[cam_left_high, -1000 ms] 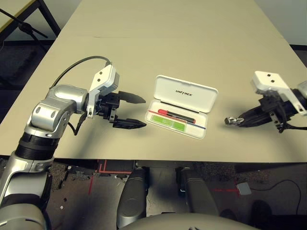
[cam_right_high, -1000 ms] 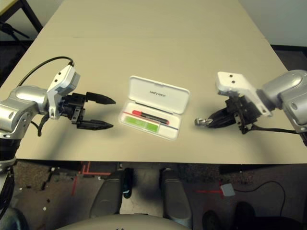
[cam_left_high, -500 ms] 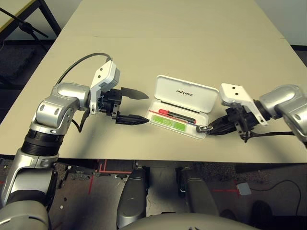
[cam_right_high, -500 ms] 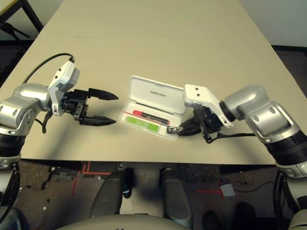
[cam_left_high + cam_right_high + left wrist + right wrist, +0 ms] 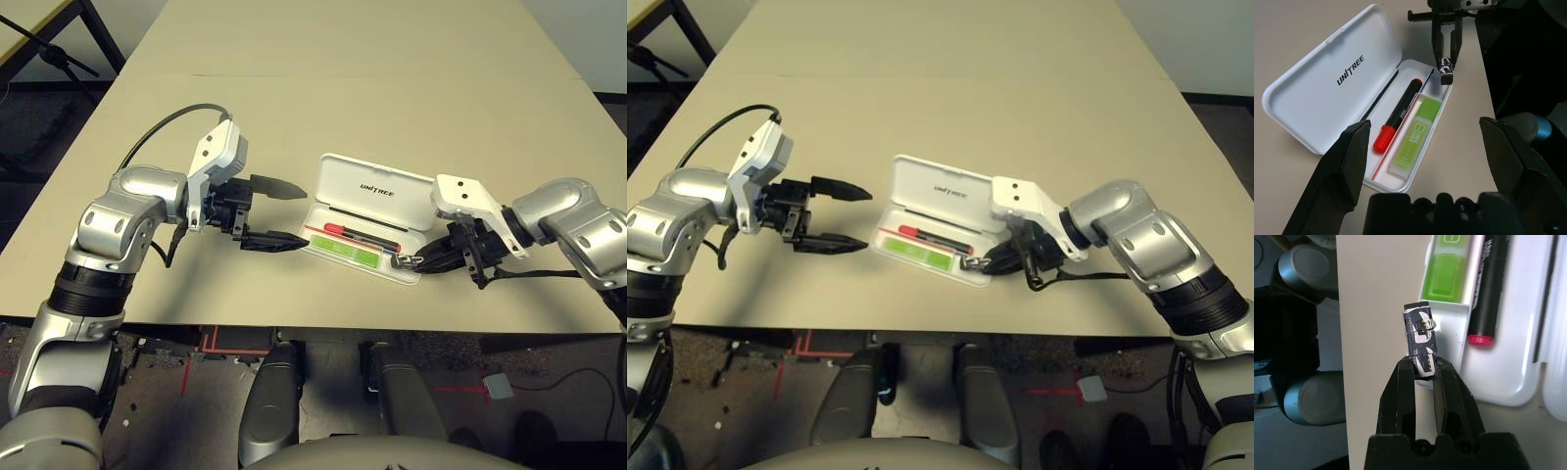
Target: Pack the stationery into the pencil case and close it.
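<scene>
Gripping small wrapped block, right tool [image 5: 406, 261] over open pencil case [image 5: 376, 191]; left tool [image 5: 286, 213] spread apart.

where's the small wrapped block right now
The small wrapped block is pinched in the right claw, held over the right end of the open pencil case, just past the marker and green bar.

case [image 5: 1327, 98] open | marker [image 5: 1398, 115], green bar [image 5: 1418, 142] inside | right gripper [image 5: 1446, 61] pinching small wrapped block at case end
</scene>
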Action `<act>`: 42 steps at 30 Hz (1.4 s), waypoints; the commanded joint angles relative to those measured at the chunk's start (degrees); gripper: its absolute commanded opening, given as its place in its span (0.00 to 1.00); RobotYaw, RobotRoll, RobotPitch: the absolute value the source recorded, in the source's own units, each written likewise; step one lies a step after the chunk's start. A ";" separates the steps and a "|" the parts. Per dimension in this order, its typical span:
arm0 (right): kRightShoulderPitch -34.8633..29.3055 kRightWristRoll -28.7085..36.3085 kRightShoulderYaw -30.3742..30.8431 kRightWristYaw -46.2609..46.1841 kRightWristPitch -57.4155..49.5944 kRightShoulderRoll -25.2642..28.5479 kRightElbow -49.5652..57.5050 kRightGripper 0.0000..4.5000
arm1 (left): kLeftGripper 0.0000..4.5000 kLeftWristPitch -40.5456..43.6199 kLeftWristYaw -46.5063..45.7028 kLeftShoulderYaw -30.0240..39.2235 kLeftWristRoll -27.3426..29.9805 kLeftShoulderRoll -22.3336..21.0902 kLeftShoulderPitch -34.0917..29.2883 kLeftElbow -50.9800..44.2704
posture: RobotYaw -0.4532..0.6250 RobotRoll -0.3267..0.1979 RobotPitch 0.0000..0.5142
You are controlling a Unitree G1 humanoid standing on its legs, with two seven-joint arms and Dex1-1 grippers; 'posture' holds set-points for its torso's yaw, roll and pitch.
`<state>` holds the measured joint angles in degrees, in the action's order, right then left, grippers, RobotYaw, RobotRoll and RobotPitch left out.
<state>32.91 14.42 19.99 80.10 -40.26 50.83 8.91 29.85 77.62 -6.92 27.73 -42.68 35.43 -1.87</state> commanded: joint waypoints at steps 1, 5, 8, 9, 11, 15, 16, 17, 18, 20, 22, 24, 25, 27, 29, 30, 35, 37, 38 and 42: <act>-0.79 -0.10 1.23 -0.10 0.28 -0.55 -0.27 0.14 | 1.00 -0.65 -0.01 -0.23 -0.68 0.11 0.50 -0.03 | 0.55 0.62 0.37; -0.56 0.69 1.15 0.56 -0.66 -0.95 -0.74 0.44 | 1.00 -0.85 0.02 -0.72 -1.45 0.01 1.02 0.62 | 0.55 0.62 0.37; -0.58 0.71 0.94 0.40 -0.80 -1.06 -0.92 0.70 | 1.00 -1.08 0.06 -0.98 -1.99 0.15 1.56 1.31 | 0.54 0.62 0.37; -0.65 0.74 0.87 0.38 -0.78 -1.07 -0.89 0.79 | 1.00 -1.21 -0.06 -1.08 -2.22 0.23 1.81 1.61 | 0.54 0.62 0.37; -0.74 1.20 0.35 0.33 -1.25 -1.09 -0.87 0.94 | 1.00 -1.57 -0.53 -1.17 -2.76 0.62 2.51 2.61 | 0.54 0.62 0.38; -0.76 2.64 -1.08 1.61 -0.76 -0.01 -0.94 1.00 | 1.00 -2.44 -0.96 -1.54 -4.41 1.11 4.40 5.51 | 0.54 0.62 0.38; -0.91 3.12 -1.55 2.09 -0.35 0.24 -0.78 1.00 | 1.00 -2.52 -1.09 -1.51 -4.65 1.31 4.77 6.04 | 0.54 0.62 0.38; -1.29 3.90 -2.38 2.96 0.90 0.56 -0.64 1.00 | 1.00 -2.50 -1.20 -1.63 -5.10 1.34 5.25 6.69 | 0.54 0.62 0.38; -1.72 4.43 -3.18 3.53 2.39 0.90 -0.61 1.00 | 1.00 -2.55 -1.28 -1.69 -5.42 1.39 5.65 7.25 | 0.54 0.62 0.38; -3.01 6.48 -5.72 5.93 4.96 2.01 -1.91 1.00 | 1.00 -3.33 -1.85 -1.70 -6.35 1.76 6.66 8.96 | 0.54 0.62 0.38; -4.17 9.12 -8.31 8.61 6.24 2.84 -3.64 1.00 | 1.00 -4.19 -2.58 -1.61 -7.36 2.28 7.55 10.64 | 0.54 0.62 0.38; -5.10 10.67 -10.29 10.76 8.06 3.71 -5.24 1.00 | 1.00 -4.62 -2.84 -1.67 -8.15 2.63 8.47 12.33 | 0.54 0.62 0.38; -5.80 12.64 -11.95 11.63 10.07 5.14 -7.06 1.00 | 1.00 -5.62 -4.05 -2.02 -9.95 2.86 9.99 15.27 | 0.54 0.62 0.38; -6.47 14.88 -13.86 12.31 12.66 7.37 -9.94 1.00 | 1.00 -6.80 -5.96 -2.32 -12.49 3.66 12.52 19.94 | 0.53 0.62 0.38; -6.32 16.61 -14.87 12.40 13.63 8.74 -12.36 1.00 | 0.89 -7.78 -7.06 -2.18 -13.80 4.90 14.64 23.72 | 0.53 0.62 0.38; -6.20 18.32 -15.60 12.40 14.11 9.20 -13.45 1.00 | 0.81 -8.49 -7.36 -2.34 -14.55 5.40 15.56 25.38 | 0.53 0.62 0.38; -6.01 21.97 -15.74 12.40 15.74 12.74 -16.61 1.00 | 0.38 -14.65 -10.10 -3.81 -19.86 8.97 21.05 36.80 | 0.53 0.62 0.38; -6.04 21.88 -16.02 12.40 15.86 13.15 -17.27 1.00 | 0.21 -16.86 -9.97 -4.24 -21.12 10.83 23.38 41.61 | 0.52 0.62 0.38; -6.25 22.03 -16.15 12.40 15.91 13.26 -17.31 1.00 | 0.12 -18.23 -9.42 -4.59 -21.83 11.68 24.46 43.81 | 0.52 0.62 0.38; -7.95 22.89 -17.01 12.40 15.22 13.51 -16.36 1.00 | 0.01 -23.25 -8.02 -5.62 -24.56 15.06 29.00 52.38 | 0.51 0.62 0.39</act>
<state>25.85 36.48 3.86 92.29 -24.76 63.68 -8.20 8.82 68.42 -11.71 4.91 -28.19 62.96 47.64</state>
